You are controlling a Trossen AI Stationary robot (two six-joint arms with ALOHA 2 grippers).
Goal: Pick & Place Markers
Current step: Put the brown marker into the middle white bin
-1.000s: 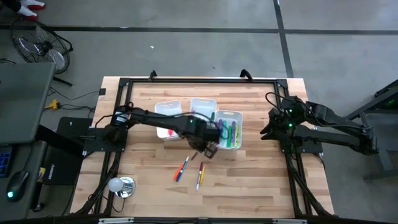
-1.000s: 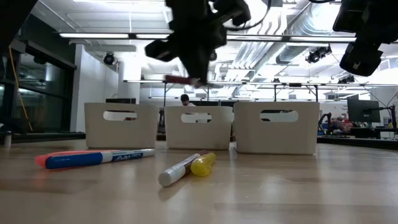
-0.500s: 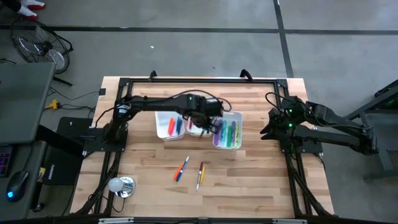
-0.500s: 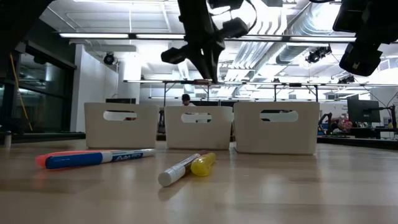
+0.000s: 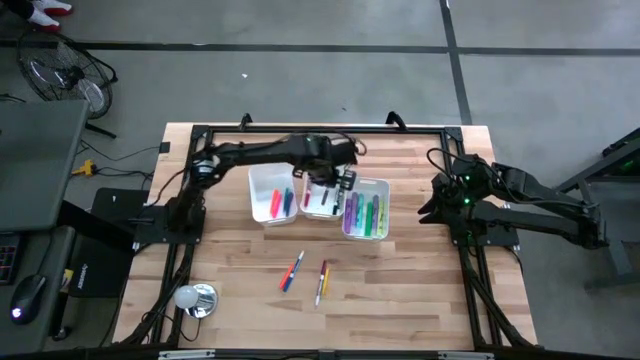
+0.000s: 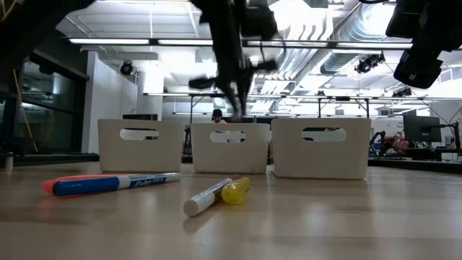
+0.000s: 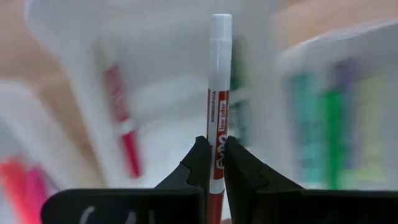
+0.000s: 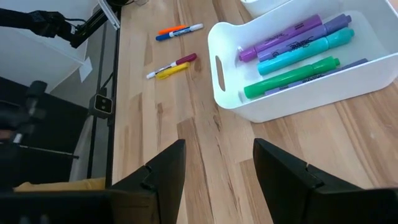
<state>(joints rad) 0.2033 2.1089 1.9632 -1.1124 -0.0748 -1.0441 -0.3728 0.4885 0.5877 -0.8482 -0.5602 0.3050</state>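
pinching red marker [image 7: 217, 112] between jaws

Reads "EXPO" and "low odor" on red marker [image 7: 217, 124] barrel. Other marker print too small to read.

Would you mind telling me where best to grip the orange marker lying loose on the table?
Probably mid-barrel, from straight above. The orange marker lies flat on the table, touching a blue one, so set the pincer fingers across its width, away from the blue one.
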